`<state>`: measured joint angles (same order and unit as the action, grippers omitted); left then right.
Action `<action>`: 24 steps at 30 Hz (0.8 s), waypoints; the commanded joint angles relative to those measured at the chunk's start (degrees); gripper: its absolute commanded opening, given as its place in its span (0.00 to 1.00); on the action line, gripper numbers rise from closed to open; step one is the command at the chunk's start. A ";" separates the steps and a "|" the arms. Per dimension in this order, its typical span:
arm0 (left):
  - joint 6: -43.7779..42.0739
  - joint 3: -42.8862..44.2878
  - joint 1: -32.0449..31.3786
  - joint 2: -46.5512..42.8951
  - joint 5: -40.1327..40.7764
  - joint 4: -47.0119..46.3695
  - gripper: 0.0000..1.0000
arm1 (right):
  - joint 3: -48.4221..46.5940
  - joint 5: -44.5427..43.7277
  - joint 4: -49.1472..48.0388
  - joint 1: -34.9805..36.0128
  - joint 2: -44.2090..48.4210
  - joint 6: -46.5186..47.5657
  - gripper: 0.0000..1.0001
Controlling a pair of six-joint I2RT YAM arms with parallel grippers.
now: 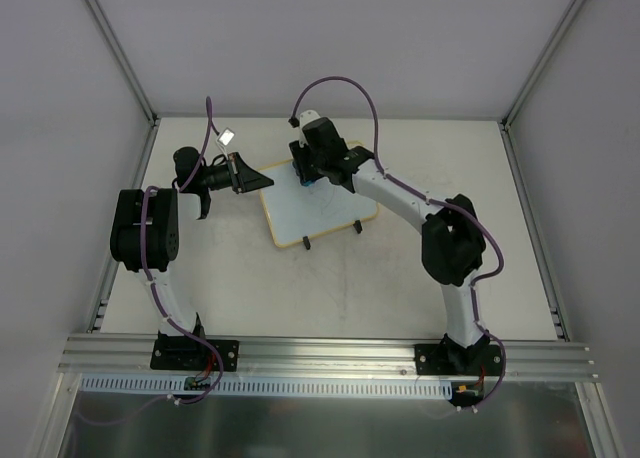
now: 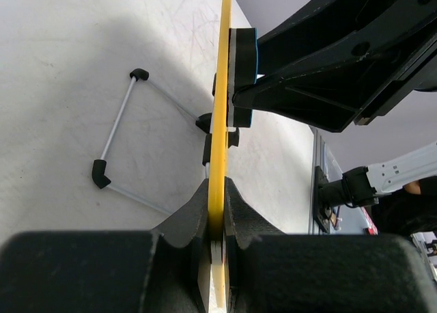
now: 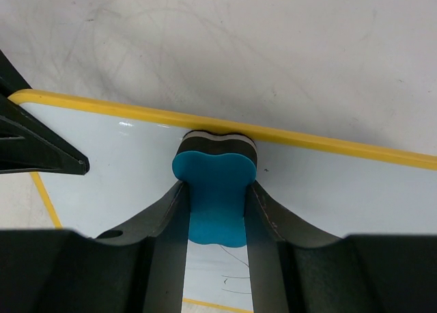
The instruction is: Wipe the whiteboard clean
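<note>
Scribble (image 3: 235, 275) partly hidden behind right claw (image 3: 216, 190) gripping eraser (image 3: 215, 168); left claw (image 2: 217, 190) pinches whiteboard (image 2: 222, 87) edge.

The scuffed white table (image 1: 330, 298) carries the whiteboard (image 1: 315, 210), which stands on its black clip feet (image 1: 358, 226).

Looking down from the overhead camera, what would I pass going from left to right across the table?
In order: left arm's black elbow → left claw → whiteboard → right arm's black elbow. The right claw, holding the blue eraser, sits over the whiteboard, so it has no clear place.
</note>
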<state>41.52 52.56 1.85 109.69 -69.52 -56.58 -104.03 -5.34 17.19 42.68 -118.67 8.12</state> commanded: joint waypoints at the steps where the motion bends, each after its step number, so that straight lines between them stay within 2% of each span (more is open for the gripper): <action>1: -1.88 -0.17 -0.62 -2.11 -1.68 -3.10 0.00 | 4.09 -1.33 -0.58 -0.23 0.81 -0.21 0.00; 19: -1.97 0.09 -0.70 -1.94 -0.97 -2.22 0.00 | 35.54 -2.57 -11.64 0.39 12.50 -4.86 0.00; 24: -2.14 -0.08 -0.71 -2.37 -1.15 -2.05 0.00 | 40.57 -1.95 -13.58 0.65 13.47 -6.36 0.00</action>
<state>41.28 52.56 1.83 109.69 -69.56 -56.66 -67.20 -5.96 2.00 43.38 -103.94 3.49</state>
